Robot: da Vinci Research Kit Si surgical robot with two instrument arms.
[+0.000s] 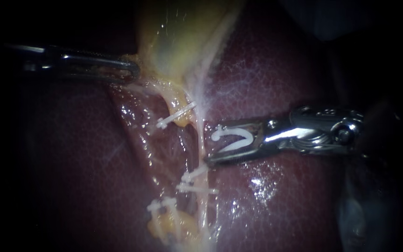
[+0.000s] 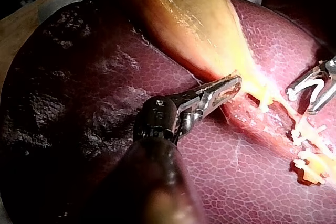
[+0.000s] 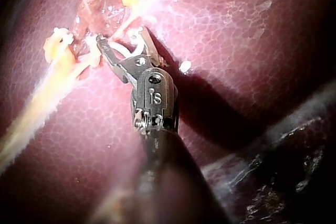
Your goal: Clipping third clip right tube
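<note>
Mid-frame, the right instrument (image 1: 212, 143) carries in its hand a spread white clip (image 1: 234, 131), mouth leftward, just right of the right tube (image 1: 201, 140) running top to bottom, while the left instrument (image 1: 134, 70) grips the gallbladder (image 1: 178, 37).

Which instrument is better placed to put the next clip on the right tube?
Right instrument: its jaws carry an open clip beside the right tube; left instrument grips the gallbladder, away from it.

The left instrument (image 1: 71, 63) is held level from the left, with the left claw (image 1: 134, 70) closed on the gallbladder (image 1: 178, 42) edge. The right instrument (image 1: 323, 130) is extended from the right; the right claw (image 1: 211, 143) is spread wide, and an open clip (image 1: 233, 138) is seated against both halves.
</note>
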